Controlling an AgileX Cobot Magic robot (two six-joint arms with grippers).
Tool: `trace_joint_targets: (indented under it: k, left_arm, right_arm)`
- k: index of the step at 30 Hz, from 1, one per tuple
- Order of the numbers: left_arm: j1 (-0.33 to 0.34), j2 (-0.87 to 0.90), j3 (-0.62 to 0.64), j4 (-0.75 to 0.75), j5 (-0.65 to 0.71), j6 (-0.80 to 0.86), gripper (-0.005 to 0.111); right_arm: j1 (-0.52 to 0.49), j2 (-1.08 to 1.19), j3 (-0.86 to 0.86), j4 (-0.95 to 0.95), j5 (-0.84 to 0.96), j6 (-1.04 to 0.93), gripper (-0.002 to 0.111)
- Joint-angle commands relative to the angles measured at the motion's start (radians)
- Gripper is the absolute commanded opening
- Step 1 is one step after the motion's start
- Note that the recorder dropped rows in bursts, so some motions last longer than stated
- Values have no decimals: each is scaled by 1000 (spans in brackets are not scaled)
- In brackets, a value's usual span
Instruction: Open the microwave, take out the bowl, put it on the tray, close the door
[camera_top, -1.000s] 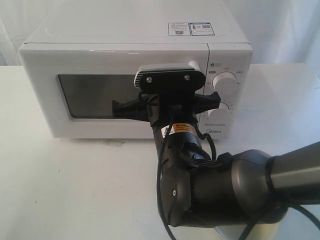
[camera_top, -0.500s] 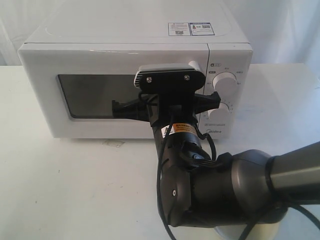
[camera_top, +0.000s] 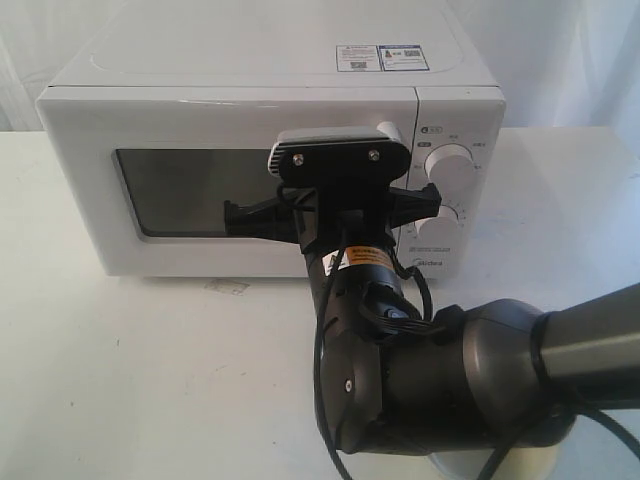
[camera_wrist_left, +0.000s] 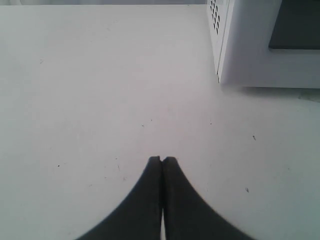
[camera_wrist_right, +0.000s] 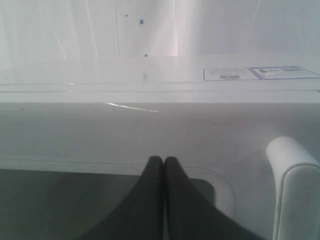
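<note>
Right jaws pressed together, empty, close in front of the door (camera_wrist_right: 100, 135) at the window's (camera_wrist_right: 50, 200) upper edge, handle (camera_wrist_right: 295, 175) just beside, lower right of the wrist view. Left jaws together too, over the worktop (camera_wrist_left: 100, 75). Nothing moved in the last second. Microwave (camera_top: 250, 55) still shut, bowl not visible, so opening hasn't begun.

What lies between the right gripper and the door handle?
Between right gripper and handle: only bare white door panel, seen in the right wrist view.
</note>
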Motion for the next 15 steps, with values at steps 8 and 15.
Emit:
trace_joint_targets:
  k: [8,15]
  left_arm:
    - [5,-4,4,2,-6,0,0]
    - [5,-4,4,2,-6,0,0]
  right_arm:
    - [0,-10,4,1,-14,3,0]
    - [0,-35,4,3,-14,3,0]
